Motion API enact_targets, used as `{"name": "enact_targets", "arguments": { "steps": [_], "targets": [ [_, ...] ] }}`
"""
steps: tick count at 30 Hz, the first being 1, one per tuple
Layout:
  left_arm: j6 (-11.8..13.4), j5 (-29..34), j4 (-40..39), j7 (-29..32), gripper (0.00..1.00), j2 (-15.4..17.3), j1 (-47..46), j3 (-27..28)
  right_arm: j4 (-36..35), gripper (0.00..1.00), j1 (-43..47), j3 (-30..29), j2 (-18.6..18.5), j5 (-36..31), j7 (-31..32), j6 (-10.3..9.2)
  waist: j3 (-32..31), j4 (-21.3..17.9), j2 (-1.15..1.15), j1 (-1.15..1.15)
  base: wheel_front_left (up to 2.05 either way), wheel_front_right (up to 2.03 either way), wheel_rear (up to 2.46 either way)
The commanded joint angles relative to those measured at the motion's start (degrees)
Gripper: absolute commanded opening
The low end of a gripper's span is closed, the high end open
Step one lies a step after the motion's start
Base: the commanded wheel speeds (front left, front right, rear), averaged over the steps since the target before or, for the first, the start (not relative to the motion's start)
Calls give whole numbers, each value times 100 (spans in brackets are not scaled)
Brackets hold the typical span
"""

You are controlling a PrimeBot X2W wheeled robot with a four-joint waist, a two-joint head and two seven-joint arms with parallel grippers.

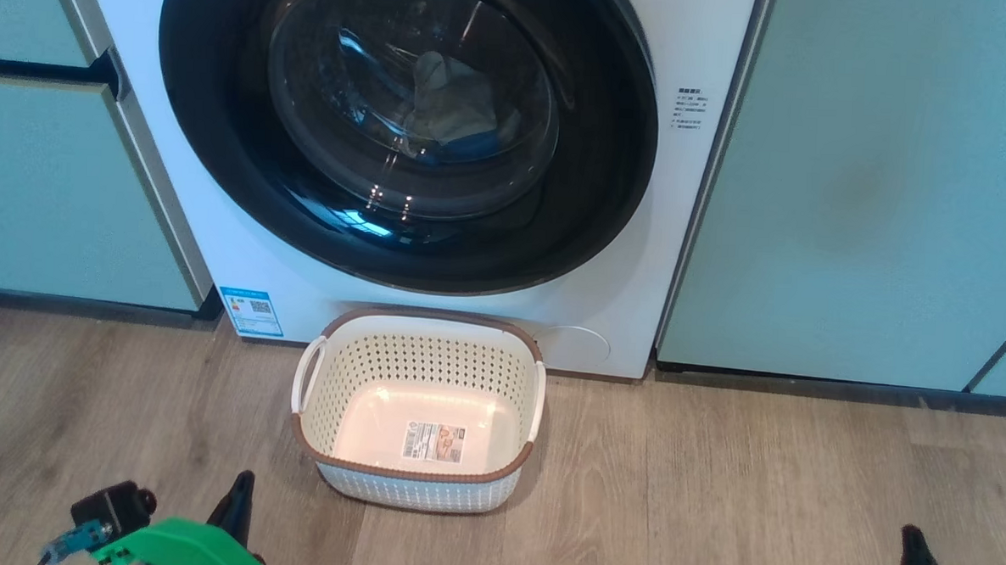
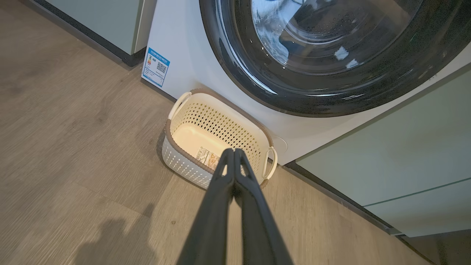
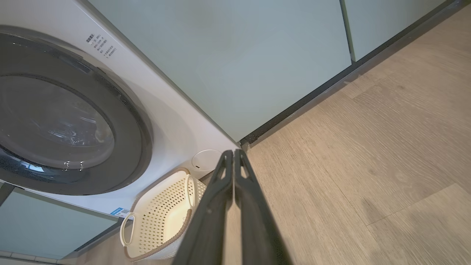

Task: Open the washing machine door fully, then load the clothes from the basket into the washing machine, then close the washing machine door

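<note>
The washing machine stands white between cabinets, and its washing machine door, black-rimmed with a glass bowl, lies flat against the front. Behind the glass rests a pale bundle of clothes with a blue part. On the floor just before the machine sits the cream basket, holding just a paper label on its floor. My left gripper is low at the left, short of the basket, fingers pressed together. My right gripper is low at the right, also shut, with nothing in it.
Pale green cabinet doors flank the washer on both sides, above a dark plinth. Wood-look floor spreads around the basket. A small blue label marks the washer's lower left corner.
</note>
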Motion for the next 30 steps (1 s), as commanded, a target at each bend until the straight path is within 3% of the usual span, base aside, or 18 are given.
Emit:
{"name": "enact_targets", "arguments": {
  "steps": [1,30],
  "targets": [
    [-2,-177,-235,47,0,56,-344,176,-245,0,-373,-6,-13,203,45,-6,7,9,0,0,0,0,0],
    [-4,-1707,-631,509,0,-142,-420,386,-583,0,-537,-117,-15,1914,515,-11,113,133,0,0,0,0,0]
  ]
}}
